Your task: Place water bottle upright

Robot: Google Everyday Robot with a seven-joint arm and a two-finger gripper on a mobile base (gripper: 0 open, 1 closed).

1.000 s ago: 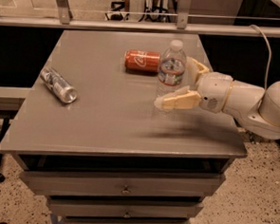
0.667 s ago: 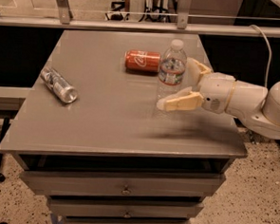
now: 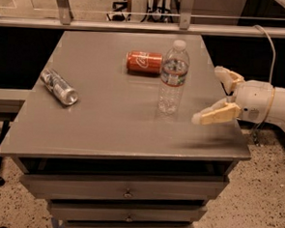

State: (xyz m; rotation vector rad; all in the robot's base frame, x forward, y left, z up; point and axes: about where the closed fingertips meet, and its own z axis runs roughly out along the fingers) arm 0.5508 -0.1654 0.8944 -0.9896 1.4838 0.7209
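Note:
The water bottle [image 3: 173, 77] stands upright on the grey table top [image 3: 108, 114], right of centre. It is clear ribbed plastic with a white cap and a narrow label band. My gripper [image 3: 210, 94] is to the right of the bottle, near the table's right edge, open and empty. Its two tan fingers are spread wide, one [image 3: 227, 75] farther back and one [image 3: 214, 114] nearer the front. The gripper is clear of the bottle and does not touch it.
A red soda can [image 3: 144, 62] lies on its side just behind and left of the bottle. A slim silver can [image 3: 59, 86] lies on its side near the table's left edge. Drawers [image 3: 128, 192] sit under the table top. A metal rail [image 3: 138, 24] runs behind.
My gripper has drawn back to the right, away from the bottle, which was between the fingers earlier. The bottle stays upright and alone.

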